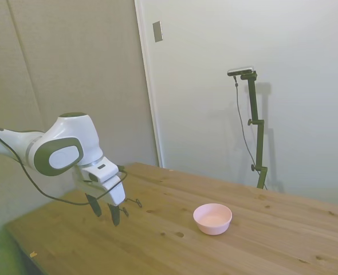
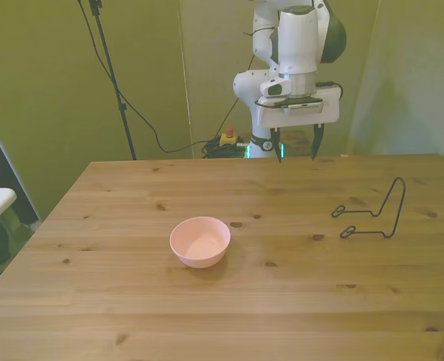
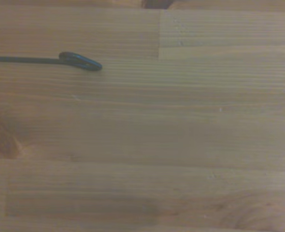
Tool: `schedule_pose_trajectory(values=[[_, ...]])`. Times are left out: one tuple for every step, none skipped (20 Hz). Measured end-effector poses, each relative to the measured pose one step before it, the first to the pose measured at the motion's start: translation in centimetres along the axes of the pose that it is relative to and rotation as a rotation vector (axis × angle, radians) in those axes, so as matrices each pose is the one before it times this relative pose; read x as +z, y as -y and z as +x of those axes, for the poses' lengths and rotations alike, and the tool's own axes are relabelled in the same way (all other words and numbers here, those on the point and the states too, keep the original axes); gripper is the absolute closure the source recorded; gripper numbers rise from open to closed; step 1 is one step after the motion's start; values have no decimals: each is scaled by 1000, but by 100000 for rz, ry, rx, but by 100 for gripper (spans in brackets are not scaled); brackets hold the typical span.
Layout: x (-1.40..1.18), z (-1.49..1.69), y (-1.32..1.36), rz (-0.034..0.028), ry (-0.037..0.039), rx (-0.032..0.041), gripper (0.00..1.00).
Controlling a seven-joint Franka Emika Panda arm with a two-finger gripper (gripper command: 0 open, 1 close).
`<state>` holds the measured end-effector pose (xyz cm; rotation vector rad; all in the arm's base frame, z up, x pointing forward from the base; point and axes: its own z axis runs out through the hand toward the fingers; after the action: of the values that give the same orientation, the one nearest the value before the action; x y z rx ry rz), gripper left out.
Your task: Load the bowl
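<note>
The pale pink bowl [image 2: 199, 241] sits upright, empty, on the table [image 2: 94, 316].

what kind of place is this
Likely a small indoor robot test room: a white arm with its gripper at a bare wooden table, holding only a pink bowl and a wire rack, plain walls around.

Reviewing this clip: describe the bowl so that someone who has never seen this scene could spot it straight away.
Start from the wooden table that fills the front view. The bowl stands upright near its middle, toward the front view's left, empty. It is small, round, smooth and pale pink, unlike its only neighbour, the thin black wire rack toward the front view's right.
</note>
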<state>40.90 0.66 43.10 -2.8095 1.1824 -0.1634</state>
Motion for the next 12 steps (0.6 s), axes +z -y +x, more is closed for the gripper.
schedule_pose_trajectory(values=[[29, 13, 12, -52, 36, 154, 0], [47, 52, -40, -613, -377, 649, 0], [-223, 455, -177, -1342, -1875, -280, 0], [-674, 1133, -351, -1034, -3038, 338, 0], [-816, 1589, -435, -439, -2518, 1298, 0], [-725, 1725, -526, -246, -2048, 1801, 0], [-556, 1712, -396, -125, -1438, 1792, 0], [-450, 1614, -152, 307, -938, 1368, 0], [-292, 1580, 4, -87, -1149, 926, 0], [-205, 1445, 198, -164, -1201, 718, 0], [0, 1340, 310, -130, -704, 715, 0], [101, 1292, 359, -302, -753, 474, 0]])
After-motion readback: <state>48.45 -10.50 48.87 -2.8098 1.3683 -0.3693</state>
